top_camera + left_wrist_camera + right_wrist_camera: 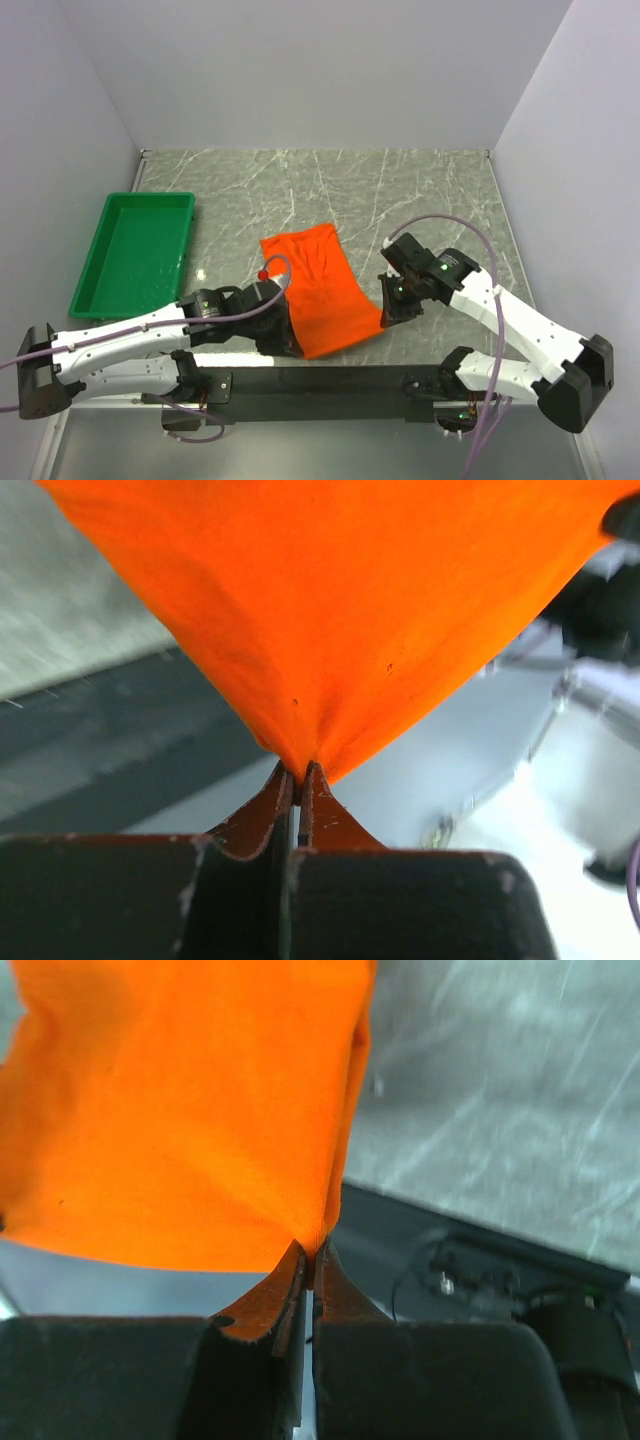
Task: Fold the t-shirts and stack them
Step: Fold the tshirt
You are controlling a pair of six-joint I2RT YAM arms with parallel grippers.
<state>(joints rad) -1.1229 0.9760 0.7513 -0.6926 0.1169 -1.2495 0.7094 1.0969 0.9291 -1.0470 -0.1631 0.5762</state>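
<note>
I see the left gripper and right gripper each clamped on a near corner of the t-shirt — cloth spread between them.

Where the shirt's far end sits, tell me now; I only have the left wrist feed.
Observer: The t-shirt has its far edge lying on the table; only the near edge is lifted.
Operator: Report the right arm.
Observer: The right gripper is shut on the other near corner, just as the left gripper is on yours.
Operator: Give me the tray.
Observer: The green tray sits left of the t-shirt, apart from it.
</note>
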